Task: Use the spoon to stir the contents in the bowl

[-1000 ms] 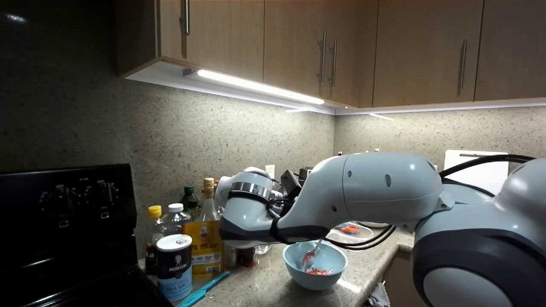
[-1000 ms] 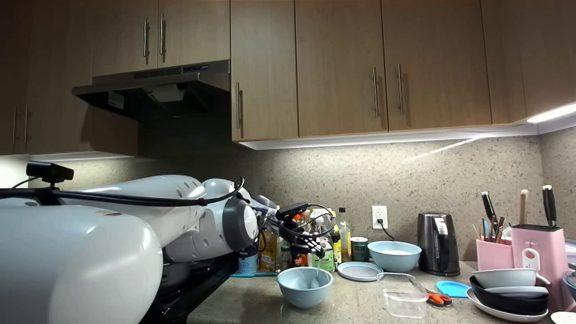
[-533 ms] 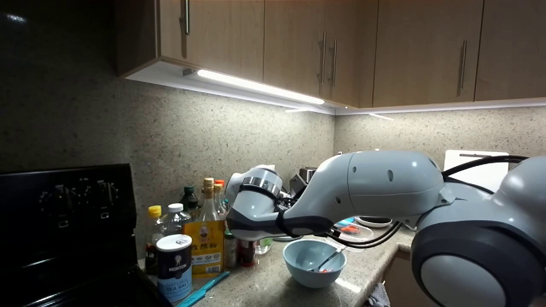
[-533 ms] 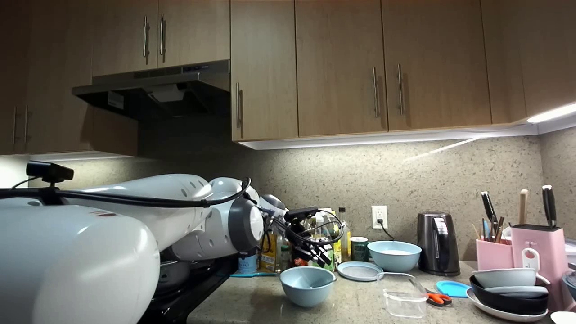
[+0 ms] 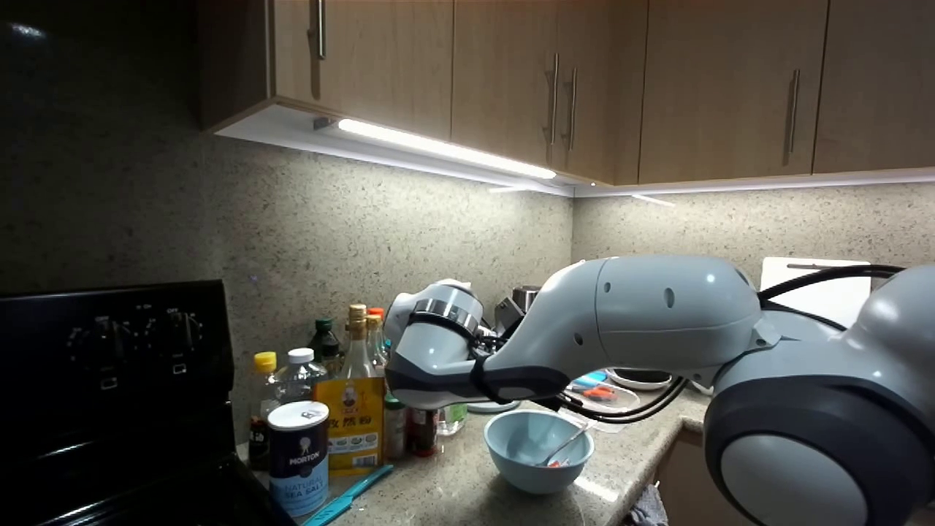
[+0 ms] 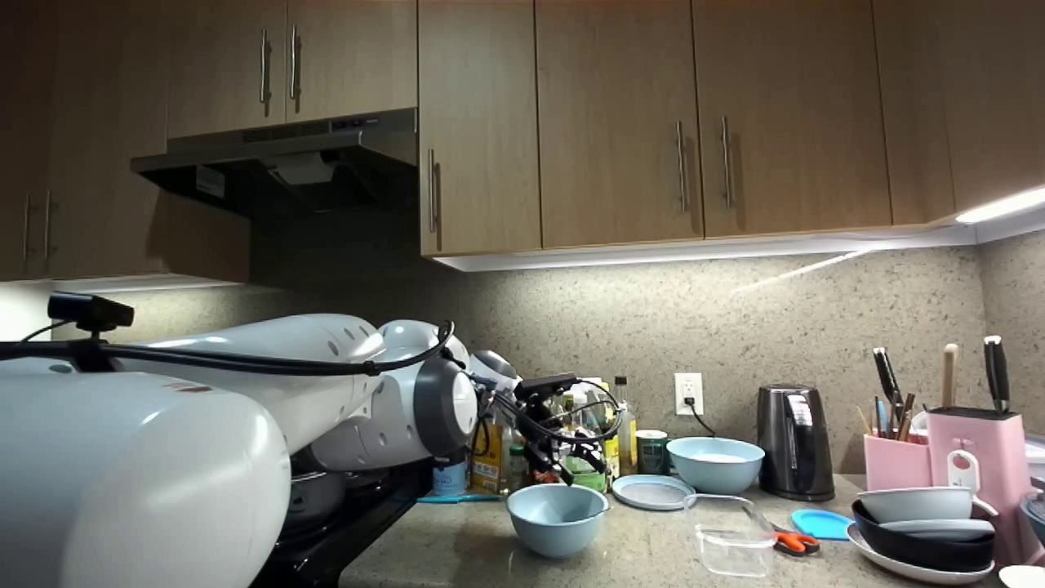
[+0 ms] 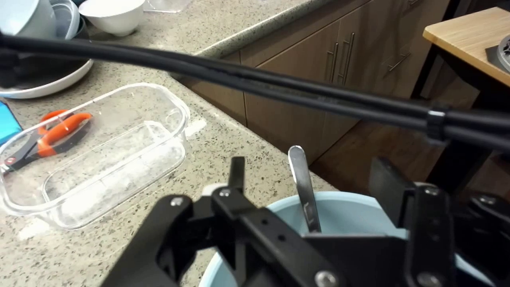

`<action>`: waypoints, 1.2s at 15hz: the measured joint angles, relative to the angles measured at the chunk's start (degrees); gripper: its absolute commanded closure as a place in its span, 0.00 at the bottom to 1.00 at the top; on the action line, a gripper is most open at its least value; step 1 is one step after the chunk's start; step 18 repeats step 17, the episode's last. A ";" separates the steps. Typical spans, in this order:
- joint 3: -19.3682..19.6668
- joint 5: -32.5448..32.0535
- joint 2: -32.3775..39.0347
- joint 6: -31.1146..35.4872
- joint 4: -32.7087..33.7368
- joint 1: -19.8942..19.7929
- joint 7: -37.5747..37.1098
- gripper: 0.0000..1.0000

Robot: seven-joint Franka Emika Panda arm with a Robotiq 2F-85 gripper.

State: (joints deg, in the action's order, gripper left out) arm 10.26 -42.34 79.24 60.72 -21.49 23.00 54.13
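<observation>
Wide light-blue bowl (image 5: 526,478), upright on the table (image 5: 445,486) near its edge; inside, red-and-white shreds (image 5: 559,463) at the bottom and a tilted spoon (image 7: 303,183), handle over the rim. End effector (image 7: 310,178) spread wide to either side of the spoon handle in the wrist view. Black bowl (image 6: 922,551) on a white plate (image 6: 906,572), with pale bowls (image 6: 914,505) nested inside. Pink holder (image 6: 890,467) with several utensils (image 6: 904,408).

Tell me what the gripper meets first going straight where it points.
Likely the metal spoon in the light-blue bowl: in the wrist view its handle shows between the open jaws of the gripper, though depth is unclear.
</observation>
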 measured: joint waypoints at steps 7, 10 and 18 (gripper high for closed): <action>-1.10 0.00 -2.10 0.79 1.51 2.46 0.00 0.00; -2.35 0.00 -3.24 3.60 1.59 3.05 -0.43 0.00; -2.82 0.00 -3.51 4.29 1.49 3.09 -0.61 0.00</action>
